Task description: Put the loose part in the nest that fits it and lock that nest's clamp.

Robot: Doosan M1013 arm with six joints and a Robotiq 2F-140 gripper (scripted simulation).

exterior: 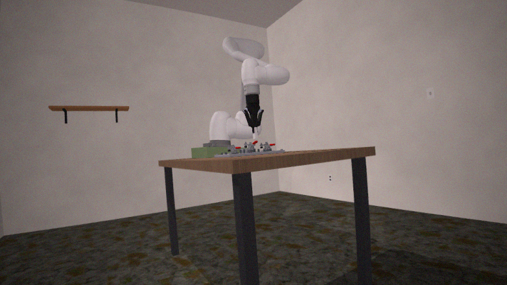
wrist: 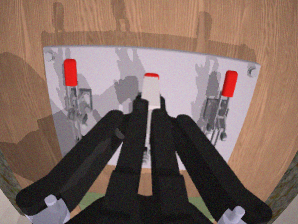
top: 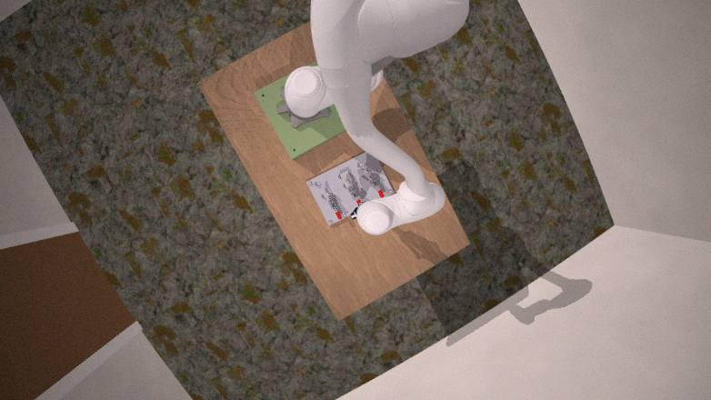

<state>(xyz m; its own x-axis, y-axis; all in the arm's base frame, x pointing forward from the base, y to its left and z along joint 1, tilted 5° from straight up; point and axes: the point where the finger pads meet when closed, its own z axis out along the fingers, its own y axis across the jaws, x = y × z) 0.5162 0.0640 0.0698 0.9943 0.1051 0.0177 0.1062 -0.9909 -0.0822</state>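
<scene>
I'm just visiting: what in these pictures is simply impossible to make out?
- The loose part: I hold it in the gripper, but the fixture plate is too small in the top view to show which nest fits it.
- Middle clamp handle: the part in the gripper hides all but its red tip in the wrist view.
- Pad layouts: too small in the exterior view and blurred in the wrist view.

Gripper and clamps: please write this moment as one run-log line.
gripper: shut, holds the loose part | position: above middle clamp handle | fixture plate: three red handles visible | loose part: visible, in the gripper
</scene>
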